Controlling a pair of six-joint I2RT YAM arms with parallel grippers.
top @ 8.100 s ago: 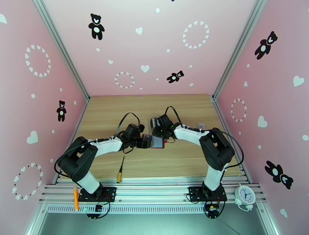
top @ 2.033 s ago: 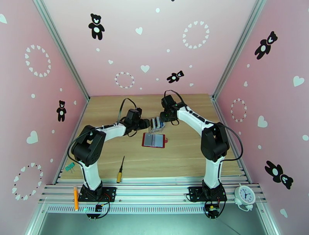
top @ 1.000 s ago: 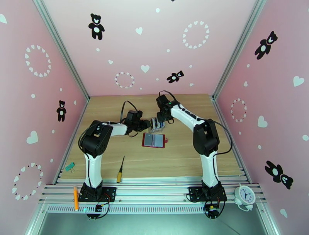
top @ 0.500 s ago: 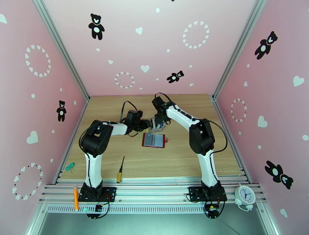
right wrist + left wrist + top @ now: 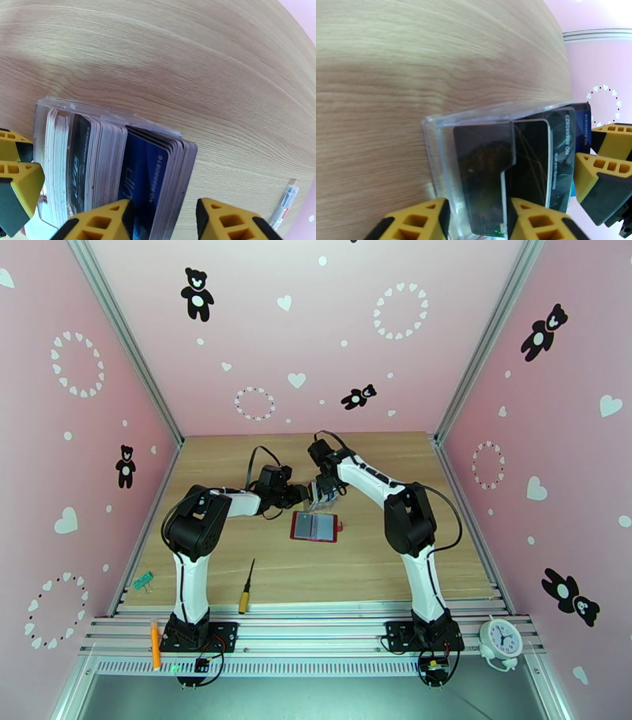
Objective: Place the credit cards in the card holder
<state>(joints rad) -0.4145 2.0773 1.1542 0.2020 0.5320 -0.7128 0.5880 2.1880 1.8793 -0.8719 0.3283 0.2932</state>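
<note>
The credit cards (image 5: 146, 173), blue, black and pale, stand on edge in a clear plastic rack (image 5: 320, 491) at mid-table. My left gripper (image 5: 478, 213) clamps the rack's near end, where a black card (image 5: 529, 158) shows through the plastic. From the far side my right gripper (image 5: 164, 215) stands open, its fingers astride the outermost cards next to the blue one. In the top view the left gripper (image 5: 302, 494) and right gripper (image 5: 326, 481) meet at the rack. The card holder (image 5: 315, 526), a dark red wallet, lies open and flat just in front of them.
A yellow-handled screwdriver (image 5: 246, 587) lies near the front edge. A green clip (image 5: 143, 581) sits at the front left. An orange pen (image 5: 155, 644) and a white clock (image 5: 501, 639) rest on the rail. A small clear tag (image 5: 287, 199) lies right of the rack.
My right arm has shifted slightly leftward, its gripper still at the rack's far end. The left arm, the rack and the card holder have stayed put.
</note>
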